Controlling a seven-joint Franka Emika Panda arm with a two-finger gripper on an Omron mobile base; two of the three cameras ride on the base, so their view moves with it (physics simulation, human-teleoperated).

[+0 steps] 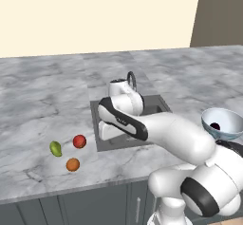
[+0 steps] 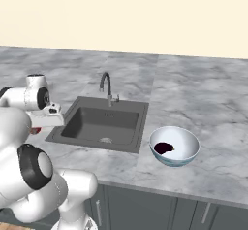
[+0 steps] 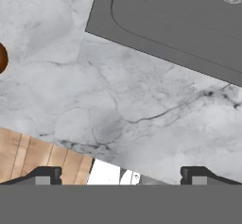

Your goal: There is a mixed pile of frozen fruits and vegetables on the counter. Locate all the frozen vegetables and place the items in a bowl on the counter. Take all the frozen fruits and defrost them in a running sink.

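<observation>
Three small items left on the counter [image 1: 42, 100], off to one side of the wide-spread, empty gripper [image 3: 118, 173]: red ball [image 1: 79, 141], orange ball [image 1: 72, 164], yellow-green oval [image 1: 56, 148]. Likely light, hard, slick, prone to rolling; best pinched across the middle. Eggplant [image 2: 163, 148] already in the bowl [image 2: 186, 157].

The dark purple eggplant [image 2: 163, 148] lies inside the pale blue-white bowl [image 2: 186, 156], right of the sink [image 2: 104, 122]. The red ball [image 1: 79, 141], orange ball [image 1: 72, 164] and yellow-green oval [image 1: 56, 148] sit close together on the counter [image 1: 38, 100], left of the sink.
</observation>
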